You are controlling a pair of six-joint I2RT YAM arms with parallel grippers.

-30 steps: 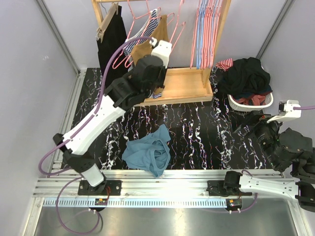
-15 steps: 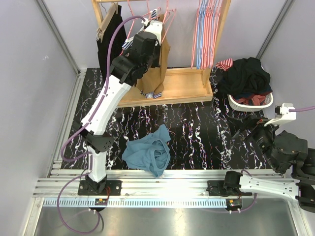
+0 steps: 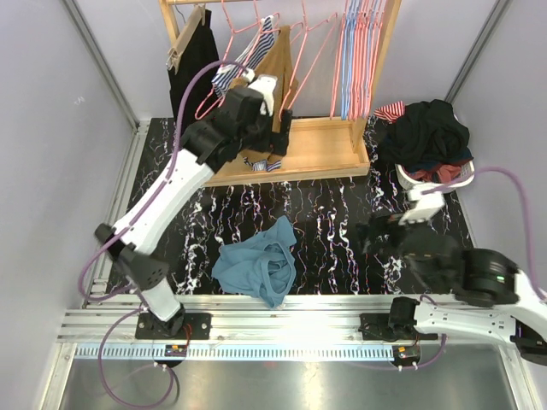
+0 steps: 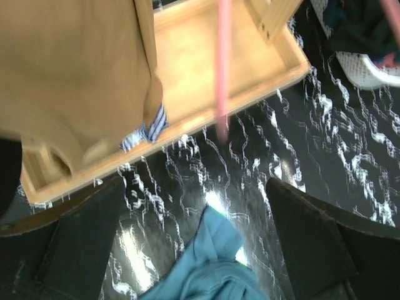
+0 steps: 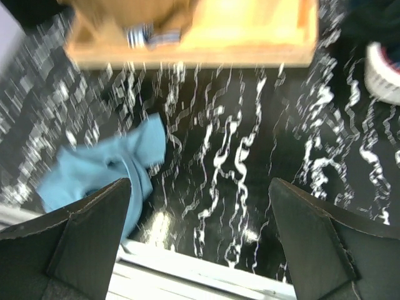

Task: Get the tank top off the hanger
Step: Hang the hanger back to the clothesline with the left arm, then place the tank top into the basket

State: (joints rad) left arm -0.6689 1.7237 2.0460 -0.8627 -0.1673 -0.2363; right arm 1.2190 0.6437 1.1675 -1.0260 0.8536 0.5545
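Note:
The blue tank top (image 3: 256, 266) lies crumpled on the black marbled table with no hanger in it; it also shows in the left wrist view (image 4: 209, 269) and the right wrist view (image 5: 103, 172). My left gripper (image 3: 275, 137) (image 4: 195, 181) hangs open and empty in front of the wooden rack, just below a brown garment (image 3: 279, 61) (image 4: 75, 75) that hangs on a pink hanger (image 3: 299, 47). My right gripper (image 3: 376, 237) (image 5: 200, 184) is open and empty over the table, to the right of the tank top.
The wooden rack base (image 3: 329, 145) stands at the back with several pink and blue hangers (image 3: 355, 51), a striped garment (image 3: 249, 53) and a black garment (image 3: 193, 73). A white basket (image 3: 427, 181) piled with dark clothes sits at the back right.
My left gripper has opened and come down from the rail, leaving the brown garment hanging. My right arm has swung left, out over the table.

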